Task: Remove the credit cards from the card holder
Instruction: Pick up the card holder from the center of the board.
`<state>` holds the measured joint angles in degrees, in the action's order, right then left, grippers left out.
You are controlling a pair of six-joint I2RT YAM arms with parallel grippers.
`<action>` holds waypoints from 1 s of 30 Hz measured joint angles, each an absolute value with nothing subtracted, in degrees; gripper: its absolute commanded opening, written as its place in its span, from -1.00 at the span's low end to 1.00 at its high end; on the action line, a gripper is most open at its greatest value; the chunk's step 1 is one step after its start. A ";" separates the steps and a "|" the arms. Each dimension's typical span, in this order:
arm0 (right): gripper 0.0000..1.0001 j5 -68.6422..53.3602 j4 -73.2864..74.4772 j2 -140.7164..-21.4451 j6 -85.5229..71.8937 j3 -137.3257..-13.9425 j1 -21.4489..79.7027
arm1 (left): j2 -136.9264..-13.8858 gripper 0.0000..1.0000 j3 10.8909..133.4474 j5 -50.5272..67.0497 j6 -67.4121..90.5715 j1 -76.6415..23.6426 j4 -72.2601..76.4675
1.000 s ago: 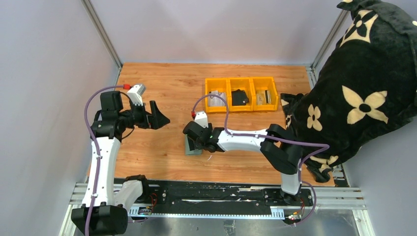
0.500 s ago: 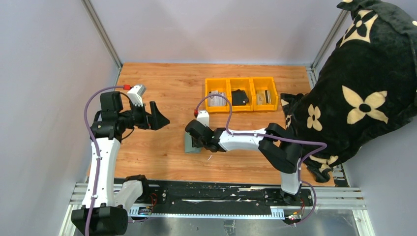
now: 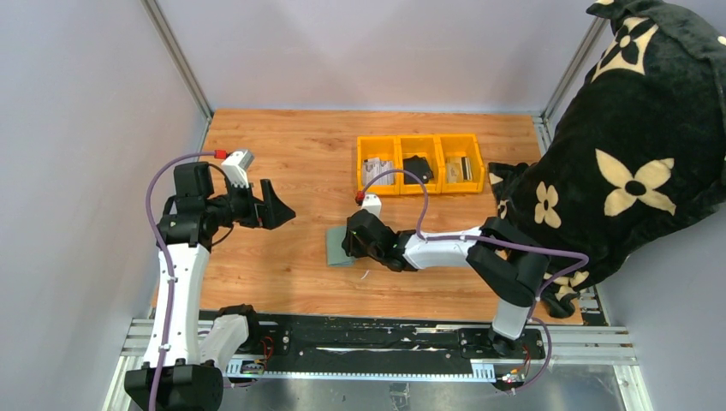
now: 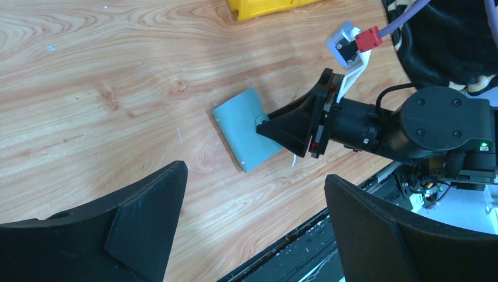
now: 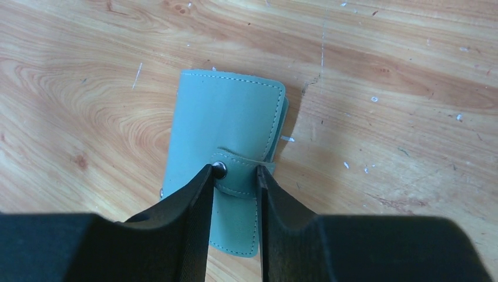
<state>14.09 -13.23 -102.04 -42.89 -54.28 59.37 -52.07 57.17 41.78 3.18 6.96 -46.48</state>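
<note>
Wooden surface (image 3: 282, 154), scratched and scuffed (clearest in the wrist views). A row of three joined yellow bins (image 3: 419, 191) stands toward its far edge; the middle bin holds flat black pieces (image 3: 418, 169). Black fabric with cream flower motifs (image 3: 633, 154) drapes over the right side.

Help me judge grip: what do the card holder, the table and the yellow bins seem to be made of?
Card holder: probably leather or faux leather, matte pale teal; stitched edges and a metal snap suggest it. Table: wood or wood-look laminate, grain visible, lightly scuffed. Yellow bins: moulded plastic, smooth, uniform colour.
</note>
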 measured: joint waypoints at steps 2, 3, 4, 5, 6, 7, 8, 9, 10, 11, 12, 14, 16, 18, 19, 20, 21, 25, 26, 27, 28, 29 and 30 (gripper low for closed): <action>-1.00 12.88 -15.25 -101.03 -42.15 -52.77 59.09 | -52.29 0.87 57.17 41.80 3.18 6.96 -46.48; -1.00 12.25 -16.32 -100.49 -41.80 -52.05 58.98 | -52.47 0.86 57.08 41.87 3.18 6.96 -46.46; -1.00 11.38 -17.63 -99.79 -41.28 -51.31 58.89 | -52.64 0.84 56.88 42.02 3.18 6.96 -46.44; -1.00 10.70 -18.70 -99.15 -40.91 -50.76 58.87 | -52.77 0.82 56.64 42.24 3.20 6.96 -46.41; -1.00 10.07 -19.86 -98.30 -40.56 -50.28 58.87 | -52.95 0.78 56.23 42.54 3.36 6.98 -46.41; -1.00 9.39 -21.06 -97.21 -40.27 -49.98 58.85 | -53.19 0.75 55.68 43.11 3.60 6.98 -46.35; -1.00 8.99 -21.56 -96.29 -40.05 -49.98 58.85 | -53.39 0.71 55.24 43.59 3.92 7.01 -46.28; -1.00 8.60 -22.37 -95.07 -39.81 -49.98 58.85 | -53.58 0.69 54.68 44.25 4.58 7.01 -45.98; -1.00 8.36 -23.03 -93.93 -39.66 -49.98 58.85 | -53.78 0.68 54.17 44.95 5.15 7.01 -45.80; -1.00 7.94 -23.68 -92.49 -39.51 -50.09 58.85 | -53.95 0.67 53.67 45.78 5.80 7.01 -45.45; -1.00 7.73 -24.18 -91.31 -39.42 -50.22 58.85 | -54.11 0.66 53.43 46.41 6.35 7.01 -45.32; -1.00 7.05 -25.12 -88.97 -39.42 -51.07 58.85 | -54.33 0.64 53.32 48.10 7.75 7.01 -44.73; -1.00 6.50 -26.30 -87.42 -39.59 -51.77 58.85 | -54.33 0.57 53.32 49.71 8.88 7.01 -44.16; -1.00 5.82 -27.86 -86.06 -40.10 -52.14 58.85 | -54.33 0.51 53.32 51.27 10.17 7.01 -43.68; -1.00 5.52 -28.32 -85.65 -40.45 -52.25 58.85 | -54.35 0.46 53.32 52.05 10.94 7.01 -43.55; -1.00 5.23 -28.73 -85.30 -40.82 -52.56 58.87 | -54.37 0.42 53.32 53.06 11.55 7.01 -43.42; -1.00 4.93 -28.93 -85.19 -41.06 -53.15 58.89 | -54.37 0.38 53.32 54.04 12.29 7.01 -43.33; -1.00 4.40 -28.99 -85.19 -41.47 -55.53 59.37 | -54.37 0.18 53.32 57.78 14.44 7.01 -43.13; -1.00 4.36 -29.04 -85.19 -41.60 -56.16 59.57 | -54.33 0.13 53.32 58.48 14.94 7.01 -43.07; -1.00 4.25 -29.04 -85.19 -41.76 -56.84 59.77 | -54.26 0.04 53.32 59.05 15.35 7.01 -43.00; -1.00 4.03 -29.10 -85.21 -41.98 -57.54 59.99 | -54.22 -0.05 53.32 59.35 15.62 7.01 -42.92; -1.00 3.86 -29.23 -85.21 -42.15 -58.22 60.27 | -54.19 -0.15 53.32 59.61 15.68 7.01 -42.87; -1.00 3.62 -29.39 -85.21 -42.22 -58.81 60.55 | -54.15 -0.23 53.32 59.90 15.81 7.01 -42.76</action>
<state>3.62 -29.39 -85.21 -42.22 -58.81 60.55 -54.15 53.32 59.90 15.81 7.01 -42.76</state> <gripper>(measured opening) 0.292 0.492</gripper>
